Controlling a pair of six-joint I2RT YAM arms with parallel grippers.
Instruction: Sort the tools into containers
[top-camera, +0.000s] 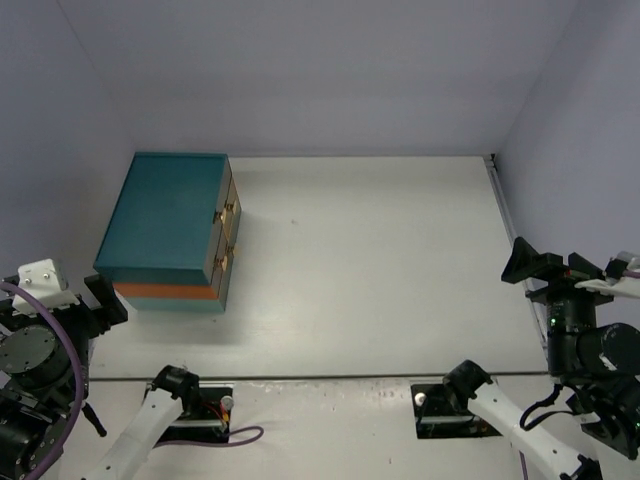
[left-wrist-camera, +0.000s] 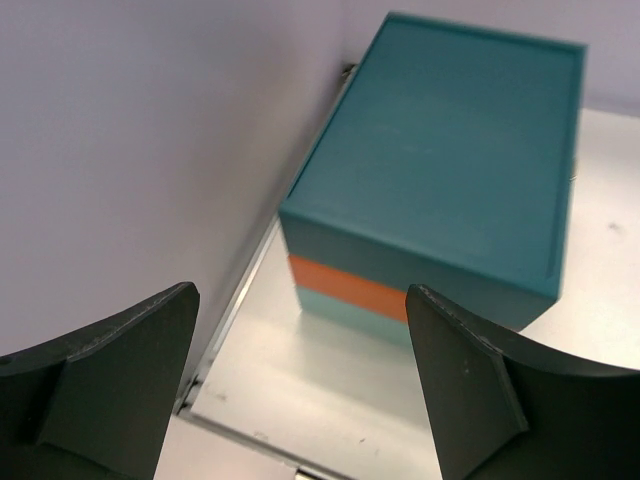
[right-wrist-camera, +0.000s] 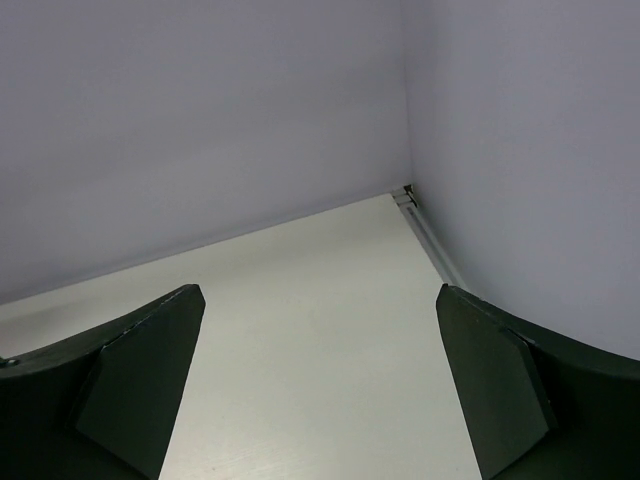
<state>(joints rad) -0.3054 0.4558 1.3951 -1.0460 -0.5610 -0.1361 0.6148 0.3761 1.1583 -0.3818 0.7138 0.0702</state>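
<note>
A teal chest (top-camera: 165, 225) sits on a white table (top-camera: 380, 270), just ahead of the left gripper (top-camera: 105, 300) and close to it without touching. In the left wrist view the chest fills the space beyond the left gripper (left-wrist-camera: 300, 330), a little to the right of the gap between its fingers. The side facing the gripper is plain, with an orange band (left-wrist-camera: 345, 290) and a paler strip beneath it near the base. The flat teal lid is shut and level.

From above, the drawers (top-camera: 228, 235) are on the side of the chest turned away from the left gripper, towards the open middle of the table. They look pushed in, one above another, and small brass knobs (top-camera: 229, 208) stick out from their fronts. What is inside them cannot be told.

The left gripper's two dark fingers (left-wrist-camera: 120, 370) are spread wide apart, with table and chest showing between them.

The right gripper (top-camera: 525, 262) hovers well apart from the chest, at the far side of the table beside a pale wall (top-camera: 570, 120). In its own wrist view the right gripper (right-wrist-camera: 320, 300) also has its fingers (right-wrist-camera: 140, 370) spread wide, with only bare white table between them, and it points at the corner where two walls meet.
</note>
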